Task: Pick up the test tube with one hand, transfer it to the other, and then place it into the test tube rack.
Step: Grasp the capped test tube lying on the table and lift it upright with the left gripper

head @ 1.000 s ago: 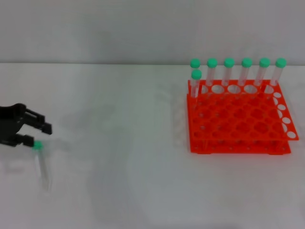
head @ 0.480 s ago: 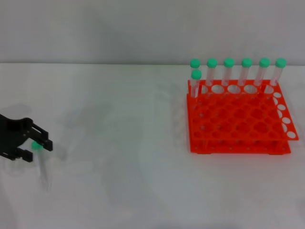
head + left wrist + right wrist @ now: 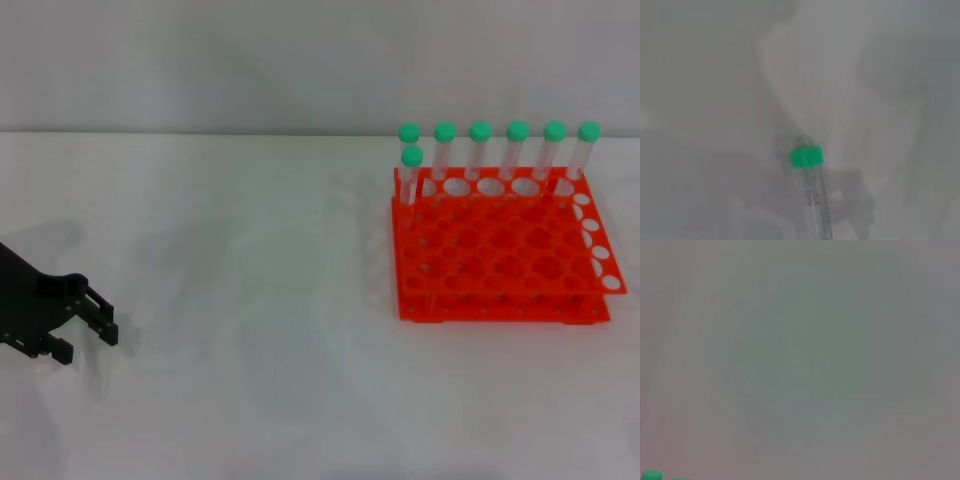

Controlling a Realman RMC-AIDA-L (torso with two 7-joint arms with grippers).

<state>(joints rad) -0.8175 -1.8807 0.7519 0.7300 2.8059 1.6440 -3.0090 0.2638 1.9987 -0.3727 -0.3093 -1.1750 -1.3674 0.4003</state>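
- seen from the head camera: left gripper (image 3: 85,325), black and forked, low over the white table (image 3: 250,300) at its far left edge, fingers pointing toward the centre.
- black wrist block behind the fingers, running off the left border; casts a soft grey shadow on the table.
- two blunt black fingertips (image 3: 105,333) stand slightly apart, one above the other, with a narrow gap between; clear tube faintly visible in that gap from the head view.
- cannot tell from the head view whether the fingers touch the tube; tube partly hidden there under the gripper.
- seen from the left wrist camera: test tube (image 3: 816,200), slim clear plastic with a fine printed scale along its side and a round ribbed green cap (image 3: 807,156), lying on the pale table surface, close below the camera.
- own fingers of the left gripper not shown in the wrist picture.
- test tube rack (image 3: 500,250), bright orange-red plastic, two flat tiers pierced by a grid of round holes, on the right side of the table, well apart from the gripper.
- seven green-capped tubes (image 3: 481,150) upright in the rack: six across the back row, one just in front at the left corner.
- right gripper out of sight; right wrist picture mostly plain grey surface, blurred.
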